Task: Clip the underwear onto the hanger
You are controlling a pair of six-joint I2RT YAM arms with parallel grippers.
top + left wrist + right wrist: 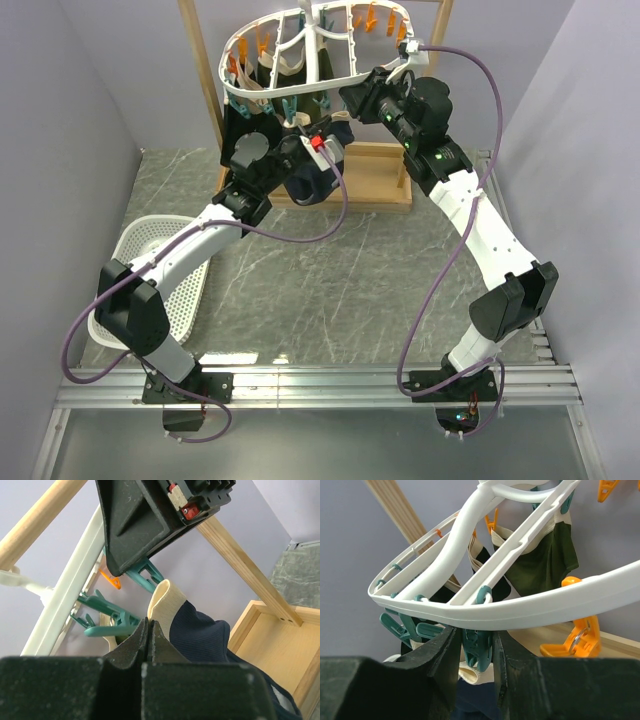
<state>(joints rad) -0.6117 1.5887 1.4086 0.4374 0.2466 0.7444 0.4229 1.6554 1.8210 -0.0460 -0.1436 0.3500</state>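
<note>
Navy underwear (200, 630), beige waistband uppermost, beneath tilted white oval hanger (530, 607) with orange and teal pegs

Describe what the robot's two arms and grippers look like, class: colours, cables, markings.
The left arm and right arm have white links, chunky black joints, black bases. A purple cable loops along each. The left gripper and right gripper have matte black fingers. Small green lights glow on the right arm.

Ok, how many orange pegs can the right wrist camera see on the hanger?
6 orange pegs: one large under the near rim at right, two in the top right corner, two mid-frame beside a rib, one tiny on the far rim. Others may be hidden.
</note>
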